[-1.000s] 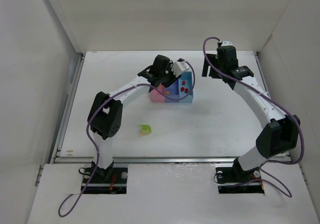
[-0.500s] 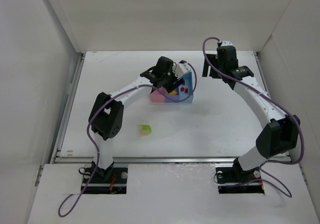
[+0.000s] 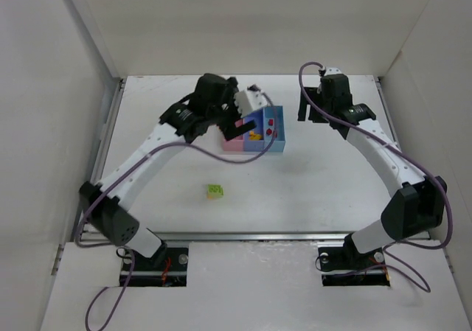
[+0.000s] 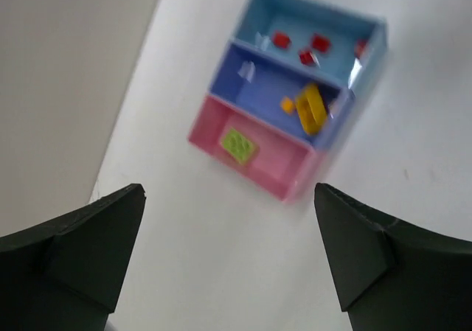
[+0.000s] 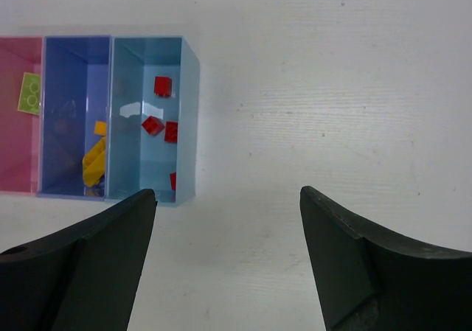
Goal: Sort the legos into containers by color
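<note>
Top external view, loose brick [image 3: 214,191]: lime, alone on the worktop [image 3: 332,183], nearer than the bins [image 3: 258,148].
Pink bin [image 4: 273,163]: one lime brick [image 4: 238,144] inside.
Medium blue bin [image 4: 258,88]: yellow-orange bricks [image 4: 310,110] inside.
Light blue bin [image 4: 302,25]: red bricks [image 4: 281,40] inside.
Left jaws: spread apart, nothing gripped, above the bins.
Right jaws: spread apart, nothing gripped, right of the bins.

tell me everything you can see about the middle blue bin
The medium blue bin is a small open-topped rectangular box that looks like glossy plastic. It stands upright and flat on the white table, the middle of a joined row, with the pink bin against one long wall and the light blue bin against the other. Inside lie yellow-orange legos: one clump and a smaller loose piece.
</note>
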`<state>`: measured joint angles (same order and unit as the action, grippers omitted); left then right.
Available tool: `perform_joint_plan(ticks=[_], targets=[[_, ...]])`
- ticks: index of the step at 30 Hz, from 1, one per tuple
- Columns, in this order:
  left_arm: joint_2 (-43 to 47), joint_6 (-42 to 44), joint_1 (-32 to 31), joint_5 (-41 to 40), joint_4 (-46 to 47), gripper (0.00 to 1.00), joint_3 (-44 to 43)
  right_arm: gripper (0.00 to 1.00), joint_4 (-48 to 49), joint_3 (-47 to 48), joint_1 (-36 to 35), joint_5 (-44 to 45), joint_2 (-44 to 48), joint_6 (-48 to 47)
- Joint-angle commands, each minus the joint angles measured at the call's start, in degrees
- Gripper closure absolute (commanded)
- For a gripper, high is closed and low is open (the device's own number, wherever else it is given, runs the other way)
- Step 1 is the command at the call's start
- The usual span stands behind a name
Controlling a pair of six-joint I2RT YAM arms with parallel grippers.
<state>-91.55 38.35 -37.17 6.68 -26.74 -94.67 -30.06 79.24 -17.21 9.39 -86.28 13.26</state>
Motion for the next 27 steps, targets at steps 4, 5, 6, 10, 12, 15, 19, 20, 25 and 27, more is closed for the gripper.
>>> perform_joint_plan(ticks=[4,5,6,10,12,15,19,20,25,27], targets=[[10.8,22.4,-2.5,8.8,-23.8,0.0,22.4,0.16,1.8,-1.0,-5.5,1.9,3.8,-1.3],[11.3,23.5,-3.2,8.8,-23.8,0.0,24.3,0.16,1.2,-1.0,-6.7,1.9,3.8,-1.3],[11.3,23.5,-3.9,8.8,-23.8,0.0,26.2,0.16,0.6,-1.0,-7.3,1.9,3.8,-1.3],[6.8,19.3,-7.6,6.3,-20.7,0.0,30.3,0.16,0.0,-1.6,-10.8,3.9,3.8,-1.3],[4.5,17.7,-7.7,6.9,-20.2,0.0,29.8,0.15,0.0,-2.3,-12.0,4.7,4.3,-0.8],[1.5,14.4,-7.7,7.6,-17.2,0.0,30.5,0.15,0.0,-4.3,-12.8,5.4,6.0,-0.1],[-0.2,13.9,-7.7,5.7,-15.9,0.05,31.0,0.15,-0.5,-5.5,-13.5,6.7,8.1,0.5],[-0.2,14.4,-7.7,4.9,-15.9,0.07,31.7,0.15,-0.5,-6.2,-13.5,6.7,8.1,1.1],[-0.2,15.8,-7.7,4.4,-16.6,0.31,34.0,0.13,-0.5,-6.8,-13.5,7.8,10.4,1.1],[-0.2,15.8,-7.7,3.8,-16.6,0.42,34.6,0.12,-0.5,-6.8,-13.5,7.8,10.4,1.1]])
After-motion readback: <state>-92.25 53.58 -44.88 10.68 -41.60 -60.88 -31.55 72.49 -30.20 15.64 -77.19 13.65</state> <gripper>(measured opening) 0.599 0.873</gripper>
